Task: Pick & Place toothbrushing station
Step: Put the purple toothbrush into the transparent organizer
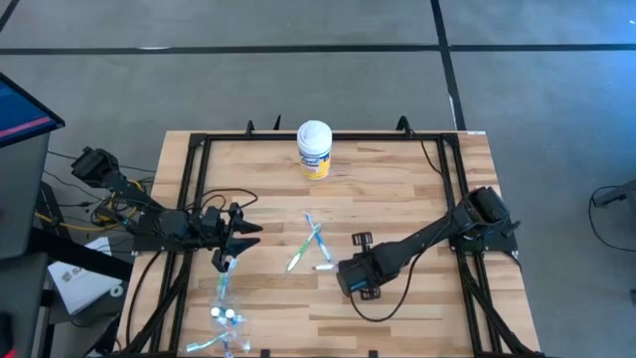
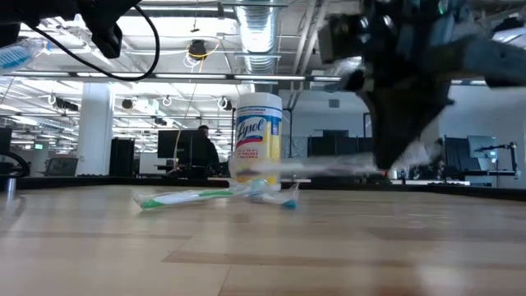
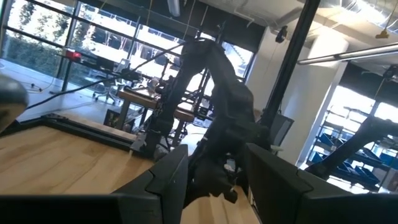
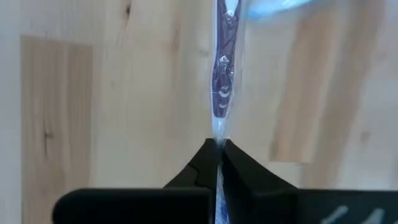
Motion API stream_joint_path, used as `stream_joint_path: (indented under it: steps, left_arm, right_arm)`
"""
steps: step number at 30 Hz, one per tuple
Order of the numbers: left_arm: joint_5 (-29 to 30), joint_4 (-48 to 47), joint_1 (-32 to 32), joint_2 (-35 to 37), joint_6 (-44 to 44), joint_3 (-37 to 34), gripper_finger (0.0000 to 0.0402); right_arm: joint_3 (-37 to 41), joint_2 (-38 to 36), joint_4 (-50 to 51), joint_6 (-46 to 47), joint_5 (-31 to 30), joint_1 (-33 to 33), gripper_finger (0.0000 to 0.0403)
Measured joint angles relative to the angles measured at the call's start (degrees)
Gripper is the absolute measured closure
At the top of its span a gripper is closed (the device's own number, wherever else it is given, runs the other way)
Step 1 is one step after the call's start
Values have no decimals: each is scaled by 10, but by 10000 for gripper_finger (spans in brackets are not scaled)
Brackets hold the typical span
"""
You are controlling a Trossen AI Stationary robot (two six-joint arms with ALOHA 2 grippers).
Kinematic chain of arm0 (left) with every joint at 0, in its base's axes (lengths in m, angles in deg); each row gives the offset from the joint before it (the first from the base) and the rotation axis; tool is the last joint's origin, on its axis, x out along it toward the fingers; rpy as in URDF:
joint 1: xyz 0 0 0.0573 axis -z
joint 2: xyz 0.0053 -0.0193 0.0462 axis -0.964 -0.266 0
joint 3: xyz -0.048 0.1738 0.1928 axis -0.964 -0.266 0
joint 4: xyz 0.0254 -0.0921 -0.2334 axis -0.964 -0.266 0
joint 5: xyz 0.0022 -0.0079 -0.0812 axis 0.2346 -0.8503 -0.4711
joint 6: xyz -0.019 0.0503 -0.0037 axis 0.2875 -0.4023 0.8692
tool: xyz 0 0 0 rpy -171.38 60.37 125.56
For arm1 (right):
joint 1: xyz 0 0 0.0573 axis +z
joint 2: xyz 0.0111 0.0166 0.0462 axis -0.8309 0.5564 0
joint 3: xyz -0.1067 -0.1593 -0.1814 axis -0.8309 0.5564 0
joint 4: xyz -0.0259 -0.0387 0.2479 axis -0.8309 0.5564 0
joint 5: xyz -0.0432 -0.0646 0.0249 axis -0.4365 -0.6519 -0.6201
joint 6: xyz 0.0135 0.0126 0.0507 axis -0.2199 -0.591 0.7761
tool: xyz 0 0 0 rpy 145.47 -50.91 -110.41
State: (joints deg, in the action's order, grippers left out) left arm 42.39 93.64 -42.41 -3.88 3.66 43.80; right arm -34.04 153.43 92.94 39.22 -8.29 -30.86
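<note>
right wrist view shows the right gripper [image 4: 219, 149] with its fingers pressed together on the end of a thin wrapped toothbrush [image 4: 224, 81] lifted off the wooden table [image 4: 93, 112]. from overhead, that gripper sits low near the table's middle, just beside a small crossed cluster of toothbrushes [image 1: 313, 244]. the left gripper [image 1: 231, 257] waits over the table's left side with fingers apart, and more toothbrushes [image 1: 225, 316] lie near the front edge below it. a wipes canister [image 1: 314, 149] stands upright at the back.
</note>
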Motion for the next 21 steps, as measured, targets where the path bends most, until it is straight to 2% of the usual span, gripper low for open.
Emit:
stream_joint_path:
  steps: [6,11,17,21]
  left_arm:
    - [0,2,0,0,18,0,248]
    - [0,5,-6,0,68,0,248]
    - [-3,5,-28,0,128,0,248]
    - [-28,5,-50,0,179,0,248]
  right_arm:
    - [-77,0,72,-18,-63,9,402]
    - [-135,-1,119,-41,-115,19,402]
    - [-187,-1,142,-77,-157,26,402]
    - [-208,-2,148,-103,-189,29,402]
